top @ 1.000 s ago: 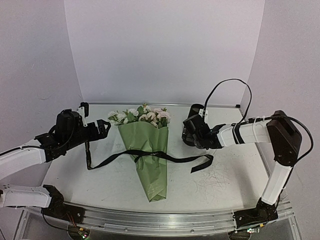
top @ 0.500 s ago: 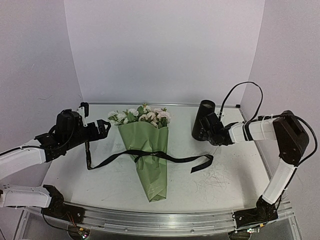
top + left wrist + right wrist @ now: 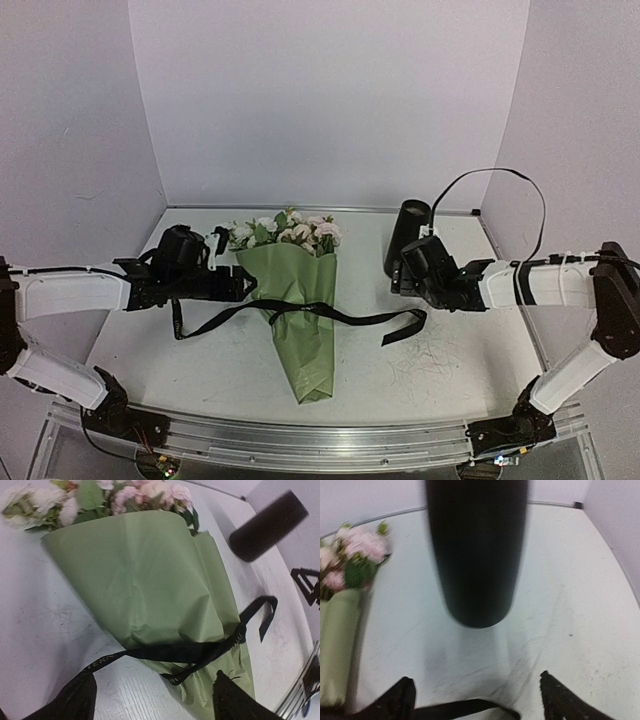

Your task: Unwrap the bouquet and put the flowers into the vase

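The bouquet (image 3: 300, 300) is laid flat at bench (image 3: 450, 350) ctr, wrapped in green paper & tied w/ a black ribbon (image 3: 335, 318) trailed out to both sides, the flowers (image 3: 285, 230) pointed at the back wall. The L tool (image 3: 245, 284) is held low at the bouquet's left edge, fingers spread wide, nothing pinched; contact w/ the paper can't be told. The R tool (image 3: 400, 280) is likewise spread & empty, just in front of the vase (image 3: 407, 232), which is stood upright at back right, clear of the fingers.
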Robot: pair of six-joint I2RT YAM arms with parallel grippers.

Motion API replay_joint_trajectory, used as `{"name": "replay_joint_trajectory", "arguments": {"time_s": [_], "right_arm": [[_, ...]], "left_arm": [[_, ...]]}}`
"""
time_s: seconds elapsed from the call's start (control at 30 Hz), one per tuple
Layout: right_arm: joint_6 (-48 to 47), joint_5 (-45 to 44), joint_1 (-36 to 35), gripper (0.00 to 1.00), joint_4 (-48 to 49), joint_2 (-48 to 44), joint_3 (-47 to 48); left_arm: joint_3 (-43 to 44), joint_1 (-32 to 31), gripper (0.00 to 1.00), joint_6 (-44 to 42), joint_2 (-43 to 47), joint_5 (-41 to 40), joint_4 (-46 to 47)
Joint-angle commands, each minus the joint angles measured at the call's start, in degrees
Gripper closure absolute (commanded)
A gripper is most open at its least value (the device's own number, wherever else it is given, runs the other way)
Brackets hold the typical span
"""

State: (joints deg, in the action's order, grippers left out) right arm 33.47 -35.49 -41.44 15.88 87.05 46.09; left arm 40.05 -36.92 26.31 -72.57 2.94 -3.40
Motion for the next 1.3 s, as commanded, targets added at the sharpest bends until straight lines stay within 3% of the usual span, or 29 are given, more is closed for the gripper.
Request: {"name": "replay_joint_trajectory", "arguments": {"time_s": [0.0,0.1,0.2,0.3,0.73,0.97,1.27], "right_arm": [[-0.61,6.95,-6.72,0.31,-1.27,-1.03,0.36],[-8.69,20.40,-8.97,0.49,5.76,0.35,0.53],[-15.04,33.75,-10.49,0.50,10.55,2.32,2.31],[-17.45,39.07,-11.86,0.48,10.05,5.28,6.18],[-20.19,40.35,-12.78,0.46,5.81,17.79,20.23],[-20.95,34.73,-12.78,0.43,3.25,21.76,22.69],[-22.31,34.98,-12.78,0.45,2.46,23.20,22.92]], "left_arm": [[6.02,-5.52,0.25,-4.74,-4.02,2.39,1.79],[8.45,-7.66,0.35,-6.59,-6.91,2.46,0.87],[10.25,-8.50,0.39,-8.30,-8.82,3.17,-0.02],[11.74,-8.82,0.39,-9.33,-10.72,4.41,-0.57],[16.06,-9.74,0.39,-12.22,-19.81,0.42,-4.95],[15.33,-10.36,0.24,-13.38,-20.37,-5.99,-5.19],[16.62,-12.74,0.21,-15.97,-23.63,-7.79,-5.65]]}}
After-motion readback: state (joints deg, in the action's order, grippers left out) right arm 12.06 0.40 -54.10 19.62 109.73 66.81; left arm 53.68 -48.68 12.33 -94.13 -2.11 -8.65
